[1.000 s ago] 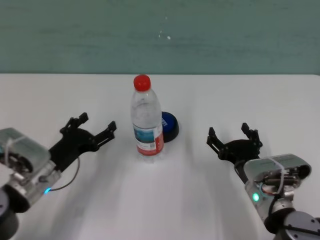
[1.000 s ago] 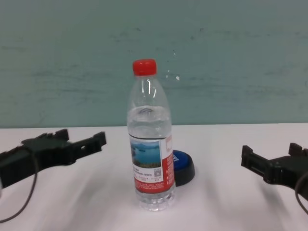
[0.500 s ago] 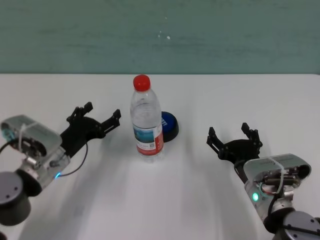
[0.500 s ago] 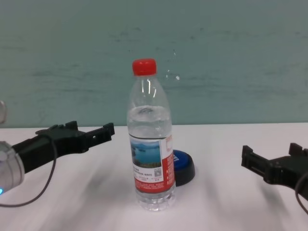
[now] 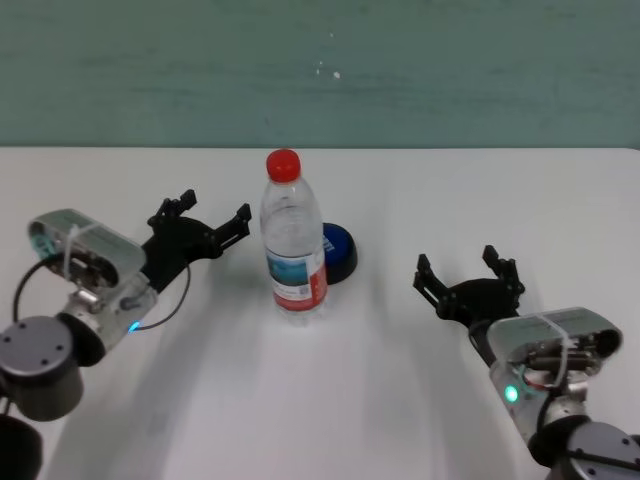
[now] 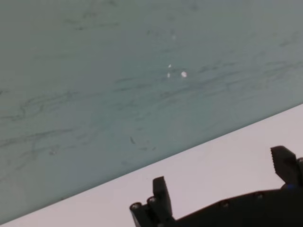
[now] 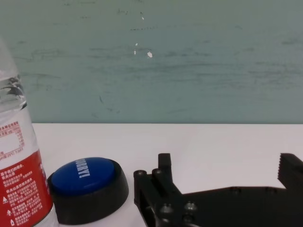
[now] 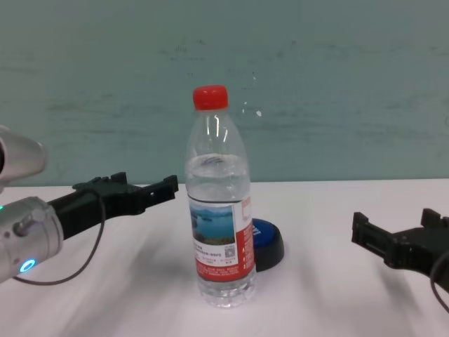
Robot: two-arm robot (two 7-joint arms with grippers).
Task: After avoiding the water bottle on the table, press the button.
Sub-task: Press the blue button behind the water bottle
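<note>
**Button behind bottle, both hands open**

The button [image 5: 338, 252] sits on the white worktop [image 5: 330, 400], just behind and to the right of the upright water bottle [image 5: 293, 240]. The right wrist view shows white lettering on its blue dome, unreadable from head or chest. Left hand [image 5: 207, 222] hovers near the bottle's left side, fingers spread wide, holding nothing; its wrist view shows only wall and worktop. Right hand [image 5: 468, 273] is well apart on the right, fingers wide, empty.
</note>
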